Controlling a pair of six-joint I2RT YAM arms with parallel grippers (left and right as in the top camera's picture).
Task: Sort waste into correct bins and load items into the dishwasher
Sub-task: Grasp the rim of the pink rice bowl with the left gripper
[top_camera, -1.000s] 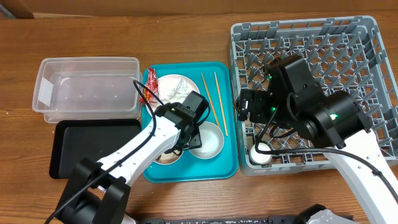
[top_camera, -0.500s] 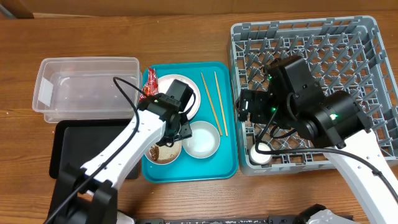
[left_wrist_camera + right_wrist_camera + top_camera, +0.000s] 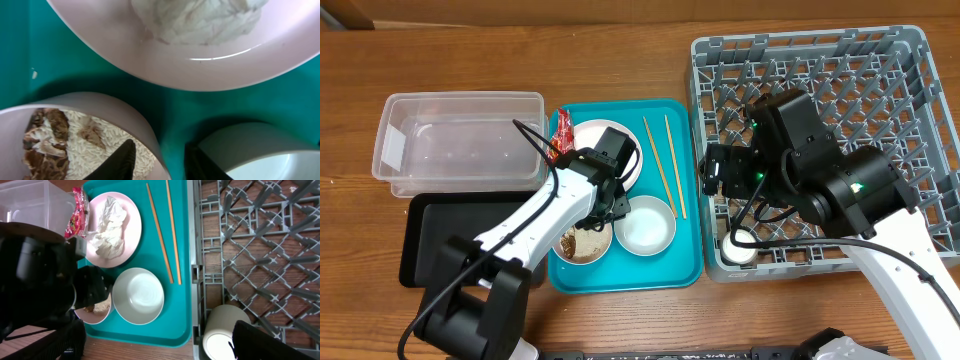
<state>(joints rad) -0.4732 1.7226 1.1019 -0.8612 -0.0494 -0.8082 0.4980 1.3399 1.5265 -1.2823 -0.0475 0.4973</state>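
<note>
Starting at the left of the counter [image 3: 620,50]: a clear tub [image 3: 460,135] far, a black tray [image 3: 440,245] just near of it. Next right, on a teal serving tray [image 3: 685,255]: a red wrapper [image 3: 563,135] at the far left corner, beside a pinkish plate [image 3: 100,55] holding a crumpled napkin [image 3: 107,230]. Near of that, a dish [image 3: 145,135] of rice scraps [image 3: 95,150] and a white bowl [image 3: 648,222], side by side. 2 chopsticks [image 3: 159,232] along the right. Left pincer [image 3: 160,165] closing, straddling the dish rim, 1 finger inside, 1 outside. Further right, a grey dish rack [image 3: 820,40] with a white cup [image 3: 225,322] in its near left corner. Right pincer [image 3: 255,341] beside the cup, only 1 dark finger showing; wide open.
</note>
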